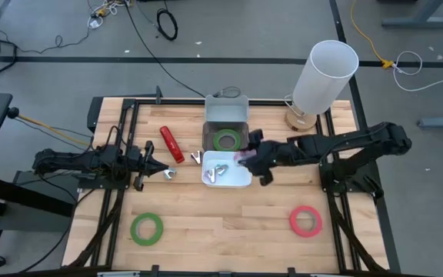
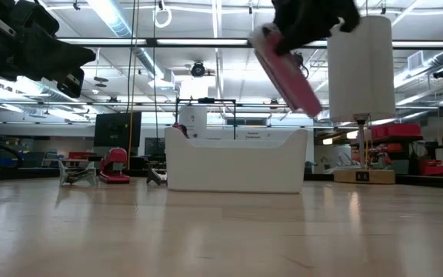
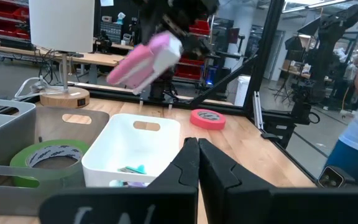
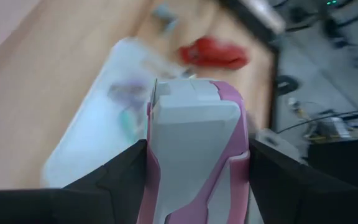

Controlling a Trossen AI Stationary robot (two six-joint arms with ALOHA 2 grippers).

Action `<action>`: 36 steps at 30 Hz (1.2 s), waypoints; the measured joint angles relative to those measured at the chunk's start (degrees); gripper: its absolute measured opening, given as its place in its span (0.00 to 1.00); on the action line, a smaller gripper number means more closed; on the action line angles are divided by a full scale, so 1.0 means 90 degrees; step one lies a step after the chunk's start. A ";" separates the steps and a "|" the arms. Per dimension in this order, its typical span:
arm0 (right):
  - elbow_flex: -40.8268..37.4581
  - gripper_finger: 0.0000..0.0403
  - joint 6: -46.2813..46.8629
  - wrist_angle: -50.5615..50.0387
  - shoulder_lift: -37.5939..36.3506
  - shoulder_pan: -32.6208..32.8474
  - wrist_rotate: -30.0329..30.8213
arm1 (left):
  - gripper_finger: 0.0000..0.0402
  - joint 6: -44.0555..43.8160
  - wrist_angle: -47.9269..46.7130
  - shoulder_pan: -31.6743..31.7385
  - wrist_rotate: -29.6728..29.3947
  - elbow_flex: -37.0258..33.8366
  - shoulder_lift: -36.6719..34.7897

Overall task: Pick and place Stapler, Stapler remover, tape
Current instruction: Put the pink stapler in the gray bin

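My right gripper [image 1: 254, 159] is shut on a pink-and-white stapler [image 1: 244, 158] in the air over the white bin [image 1: 241, 183]; the stapler also shows in the low view [image 2: 287, 71] and the left wrist view [image 3: 143, 61]. The white bin holds staple removers [image 1: 220, 171]. A green tape roll [image 1: 226, 140] lies in the grey bin [image 1: 225, 114] behind it. A red stapler [image 1: 171, 144] lies on the table. My left gripper [image 1: 158, 171] is shut and empty, held well above the table, where a loose staple remover [image 1: 169, 175] lies. My right gripper pinches the pink stapler's two long sides [image 4: 194, 143] between its two fingers [image 4: 120, 177], with the stapler running forward along them. The hold is near the stapler's upper end. The stapler is lifted clear above the white bin, tilted, its free end [image 2: 310, 108] slanting down.
A second staple remover [image 1: 197, 158] lies left of the white bin. A green tape roll [image 1: 146, 228] and a red tape roll [image 1: 304, 221] lie near the table's front edge. A white lamp [image 1: 323, 77] stands at the far right.
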 joint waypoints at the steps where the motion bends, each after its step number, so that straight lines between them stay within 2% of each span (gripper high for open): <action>1: 0.0000 0.61 0.0081 0.0258 0.0000 -0.0078 0.0007 | 0.01 0.0000 -0.0002 0.0001 0.0000 0.0001 0.0000; 5: 0.0019 0.61 0.0426 0.1116 0.0000 -0.0370 0.0264 | 0.01 0.0000 -0.0002 0.0001 0.0000 -0.0001 0.0000; 12: 0.0781 0.61 0.0934 0.1061 0.0069 -0.0995 0.0454 | 0.01 0.0000 -0.0002 0.0001 0.0000 0.0001 0.0000; 19: 0.1595 0.61 0.0955 0.1024 0.0249 -0.1654 0.0442 | 0.01 0.0002 0.0000 0.0001 0.0000 -0.0001 0.0000; 24: 0.1940 0.61 0.0671 0.1021 0.0569 -0.2103 0.0255 | 0.01 0.0000 -0.0002 0.0000 0.0000 0.0000 0.0000; 36: 0.1953 0.61 -0.0247 0.1333 0.1657 -0.3024 -0.0349 | 0.01 0.0000 0.0000 -0.0001 0.0000 -0.0001 0.0000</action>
